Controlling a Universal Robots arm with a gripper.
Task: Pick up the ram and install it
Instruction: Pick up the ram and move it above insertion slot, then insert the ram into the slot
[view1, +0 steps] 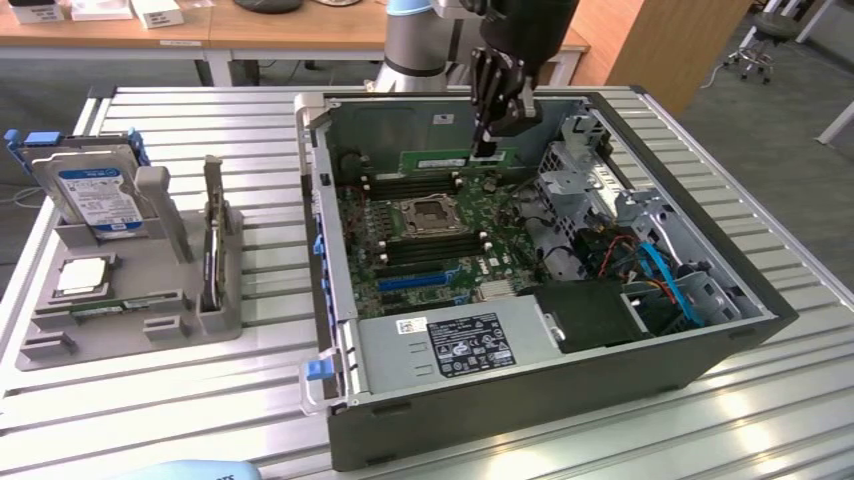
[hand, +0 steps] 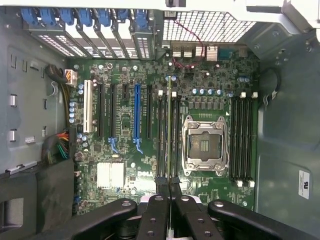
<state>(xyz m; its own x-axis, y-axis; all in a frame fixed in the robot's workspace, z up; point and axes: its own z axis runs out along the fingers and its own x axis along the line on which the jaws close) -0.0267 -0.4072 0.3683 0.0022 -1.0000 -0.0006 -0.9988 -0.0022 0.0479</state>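
While the black pincer (view1: 489, 152) pinches the thin green ram (view1: 434, 161), it hangs above the studded motherboard (view1: 358, 228)

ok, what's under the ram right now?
Held by the gripper, the ram hangs over the motherboard, above the memory slots next to the empty CPU socket. The fingers cover one end of the slots.
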